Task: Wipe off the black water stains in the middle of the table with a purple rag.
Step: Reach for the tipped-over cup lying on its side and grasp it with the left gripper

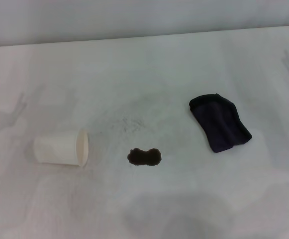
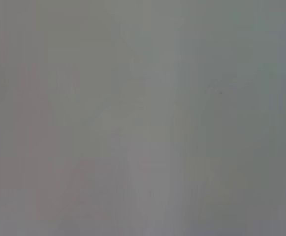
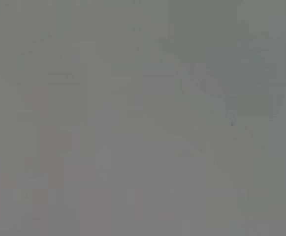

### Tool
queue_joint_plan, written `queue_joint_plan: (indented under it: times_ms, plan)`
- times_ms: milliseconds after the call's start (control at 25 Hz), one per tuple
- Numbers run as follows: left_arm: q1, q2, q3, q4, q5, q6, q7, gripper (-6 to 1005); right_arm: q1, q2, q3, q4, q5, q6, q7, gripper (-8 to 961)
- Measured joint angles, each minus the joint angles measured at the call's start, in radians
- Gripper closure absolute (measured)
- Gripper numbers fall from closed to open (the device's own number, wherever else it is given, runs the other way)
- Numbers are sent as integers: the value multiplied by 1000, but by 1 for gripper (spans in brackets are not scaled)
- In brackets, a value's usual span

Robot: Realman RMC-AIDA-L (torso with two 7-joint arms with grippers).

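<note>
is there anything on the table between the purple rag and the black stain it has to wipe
Nothing visible. Bare table lies between the purple rag and the black water stains. The tipped paper cup lies on the stain's far side, toward the robot's left.

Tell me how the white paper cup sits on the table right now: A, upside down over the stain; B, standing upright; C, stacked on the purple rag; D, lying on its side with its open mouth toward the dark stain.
D: in the head view the white paper cup lies on its side on the table, its open rim facing the black water stains, apart from the purple rag.
</note>
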Motion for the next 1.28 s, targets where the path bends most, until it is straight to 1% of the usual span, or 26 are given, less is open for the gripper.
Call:
queue_joint_plan:
  times_ms: [360, 440, 680, 960, 1160, 1280]
  plan:
    - [-9, 0, -2, 5, -6, -1, -4, 106, 0, 0, 0, 0, 0, -9, 0, 79]
    - [-21, 0, -4, 3, -8, 10, -7, 106, -2, 0, 0, 0, 0, -9, 0, 80]
    - [-76, 1, -4, -1, -27, 95, -10, 107, -11, 0, 0, 0, 0, -7, 0, 80]
    - [-109, 2, 0, 17, -14, 94, -10, 108, -14, 0, 2, 0, 4, -6, 7, 80]
    - [-114, 1, 0, 25, -17, 62, -15, 109, -11, 0, 1, 1, 1, -11, 1, 80]
    - [-118, 10, 1, 56, 0, 60, -77, 110, -6, -1, 3, 2, 6, -31, 1, 80]
